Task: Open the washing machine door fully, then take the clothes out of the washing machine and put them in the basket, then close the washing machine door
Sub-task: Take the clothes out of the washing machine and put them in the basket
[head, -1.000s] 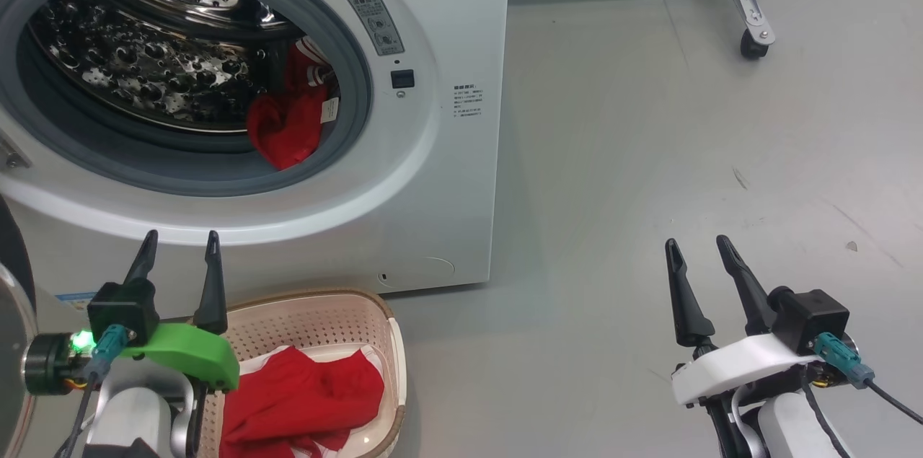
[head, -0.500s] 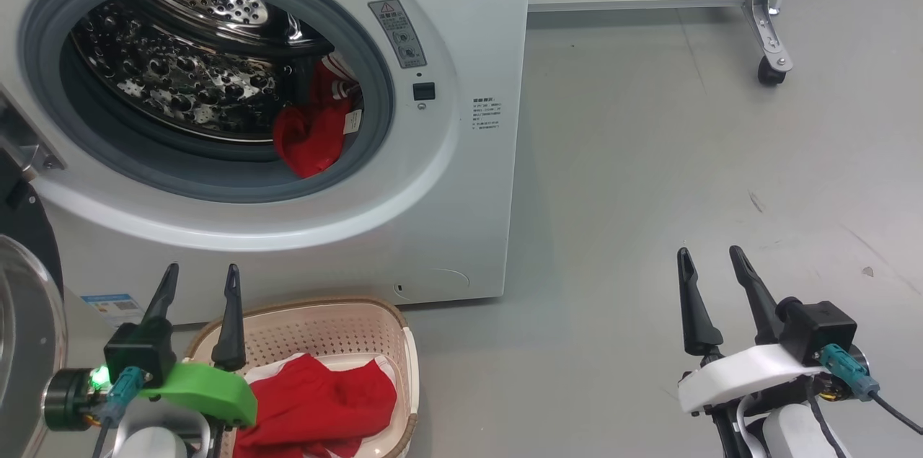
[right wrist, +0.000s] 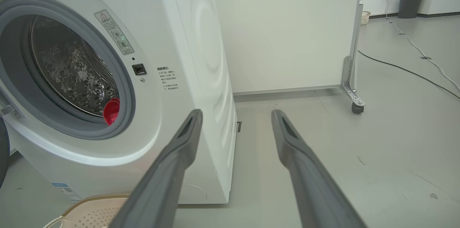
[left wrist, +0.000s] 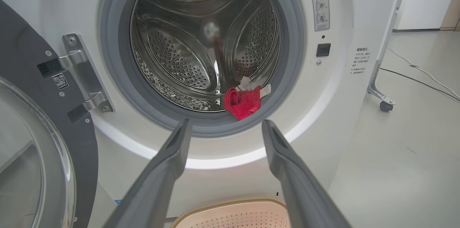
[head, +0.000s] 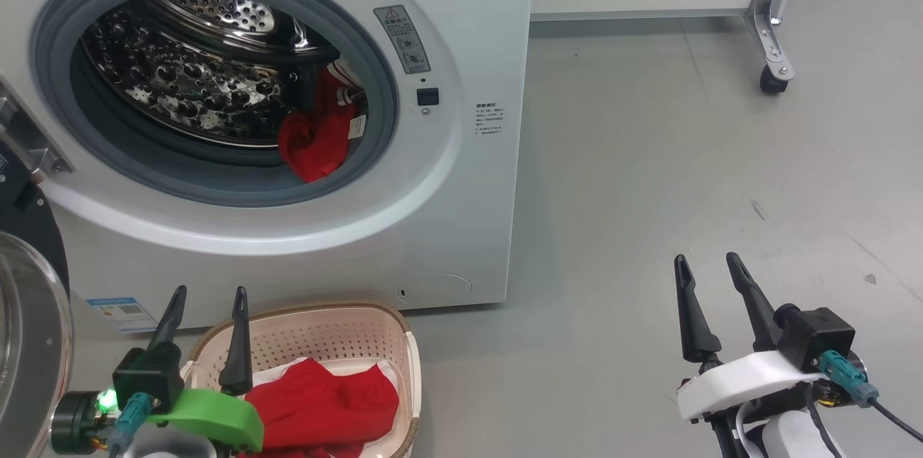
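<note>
- Nearest us, our left gripper (head: 210, 291) showed at the left rim of the basket (head: 317, 308), its two dark fingers spread apart and holding nothing.
- Our right gripper (head: 705, 257) hung above the bare grey floor (head: 634, 213) well off to the right, its fingers likewise parted and empty.
- The basket stood on the floor just in front of the washing machine (head: 476, 25), with red clothes (head: 324, 400) piled inside it.
- At our left, the washing machine door (head: 32, 234) stood swung open on its steel hinge (left wrist: 77, 73).
- Farther in, a red garment (head: 314, 148) with a white label lay at the lower right of the perforated drum (head: 180, 83), against the grey gasket (head: 216, 187).
- Beyond the machine, we saw a castor (head: 773, 81) under a metal frame beside a pale panel.
</note>
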Robot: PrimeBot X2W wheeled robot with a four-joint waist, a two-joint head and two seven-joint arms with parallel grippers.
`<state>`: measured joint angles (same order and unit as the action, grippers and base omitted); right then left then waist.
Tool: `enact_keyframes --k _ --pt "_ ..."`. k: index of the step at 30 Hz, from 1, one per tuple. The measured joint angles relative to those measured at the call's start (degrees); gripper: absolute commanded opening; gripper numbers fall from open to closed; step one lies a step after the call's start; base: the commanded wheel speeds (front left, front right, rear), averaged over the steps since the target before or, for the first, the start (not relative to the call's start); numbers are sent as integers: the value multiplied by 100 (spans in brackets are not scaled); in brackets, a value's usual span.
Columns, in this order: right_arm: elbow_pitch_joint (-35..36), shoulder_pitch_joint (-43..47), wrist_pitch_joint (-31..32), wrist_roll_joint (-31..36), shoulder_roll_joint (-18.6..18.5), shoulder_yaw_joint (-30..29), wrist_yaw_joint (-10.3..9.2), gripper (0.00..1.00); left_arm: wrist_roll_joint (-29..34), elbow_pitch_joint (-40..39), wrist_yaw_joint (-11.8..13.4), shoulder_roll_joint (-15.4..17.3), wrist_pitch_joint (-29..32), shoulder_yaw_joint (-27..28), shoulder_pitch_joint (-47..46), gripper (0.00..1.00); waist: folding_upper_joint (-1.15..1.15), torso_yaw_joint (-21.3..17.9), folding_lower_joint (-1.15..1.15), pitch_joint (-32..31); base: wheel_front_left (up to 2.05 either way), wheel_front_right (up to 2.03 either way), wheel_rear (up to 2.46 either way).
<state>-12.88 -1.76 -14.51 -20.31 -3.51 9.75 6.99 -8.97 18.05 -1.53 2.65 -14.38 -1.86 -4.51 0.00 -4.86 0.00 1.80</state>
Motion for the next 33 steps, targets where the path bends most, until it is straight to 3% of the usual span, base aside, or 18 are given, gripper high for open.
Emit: enact_keyframes --k 33 --pt "24 23 0 -34 -18 52 0 100 0 -348 127 -13 0 -101 242 100 0 20 1 27 0 0 0"
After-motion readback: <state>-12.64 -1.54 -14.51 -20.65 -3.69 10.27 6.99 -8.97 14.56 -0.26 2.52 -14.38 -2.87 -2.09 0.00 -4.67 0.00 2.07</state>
